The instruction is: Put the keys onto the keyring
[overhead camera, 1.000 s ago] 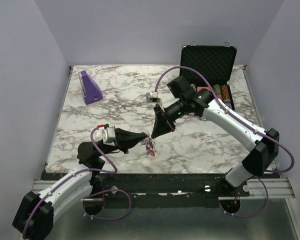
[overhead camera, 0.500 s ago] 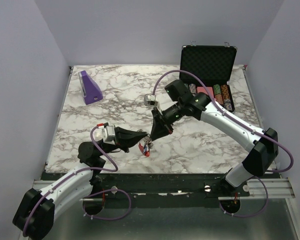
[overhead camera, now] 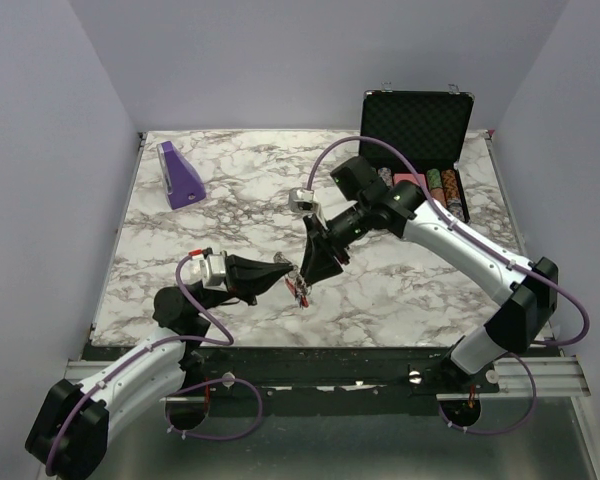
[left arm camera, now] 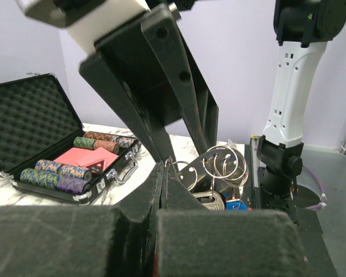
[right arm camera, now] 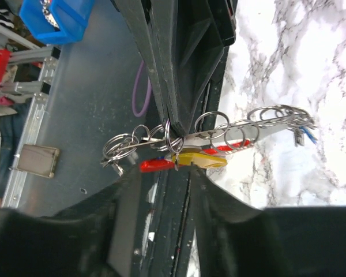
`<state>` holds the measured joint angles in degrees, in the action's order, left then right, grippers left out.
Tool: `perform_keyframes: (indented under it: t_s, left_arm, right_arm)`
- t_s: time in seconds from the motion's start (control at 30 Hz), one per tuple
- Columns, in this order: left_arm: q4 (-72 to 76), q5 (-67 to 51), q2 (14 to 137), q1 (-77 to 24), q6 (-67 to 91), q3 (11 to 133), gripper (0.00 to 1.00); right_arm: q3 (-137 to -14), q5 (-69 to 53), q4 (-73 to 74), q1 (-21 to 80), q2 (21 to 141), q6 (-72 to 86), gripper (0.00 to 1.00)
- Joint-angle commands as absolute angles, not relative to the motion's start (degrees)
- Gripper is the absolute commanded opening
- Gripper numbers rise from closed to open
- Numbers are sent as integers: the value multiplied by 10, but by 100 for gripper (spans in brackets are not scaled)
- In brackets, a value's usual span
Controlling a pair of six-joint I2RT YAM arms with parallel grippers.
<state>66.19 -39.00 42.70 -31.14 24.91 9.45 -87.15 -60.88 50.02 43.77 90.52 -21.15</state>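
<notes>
Keyring (right arm camera: 179,141): found clamped at one ring by left pincer (right arm camera: 172,128), shut tight, held clear above near-middle of table (overhead camera: 230,200). Noted yellow key (right arm camera: 200,159) and red crescent (right arm camera: 155,165) hanging in bunch, blue key (left arm camera: 237,205) below rings. Found right pincer (overhead camera: 310,276) partly open, tips just beside bunch, gripping nothing

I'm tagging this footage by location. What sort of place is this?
Probably a robotics lab test cell, not a home: two robot arms bolted to a metal rail, with plain lilac walls boxing in a marble-patterned table.
</notes>
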Motion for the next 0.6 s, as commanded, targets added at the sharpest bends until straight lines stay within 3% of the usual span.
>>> perform_keyframes:
  t_s: [0.0, 0.23, 0.57]
  left_arm:
    - [656, -439, 417, -309, 250, 93, 0]
    - [650, -435, 417, -308, 252, 97, 0]
    - [664, -425, 433, -310, 263, 97, 0]
  right_arm:
    - [-918, -620, 572, 426, 890, -292, 53]
    - [-918, -651, 580, 426, 899, -336, 53]
    - [-916, -633, 516, 439, 919, -288, 38]
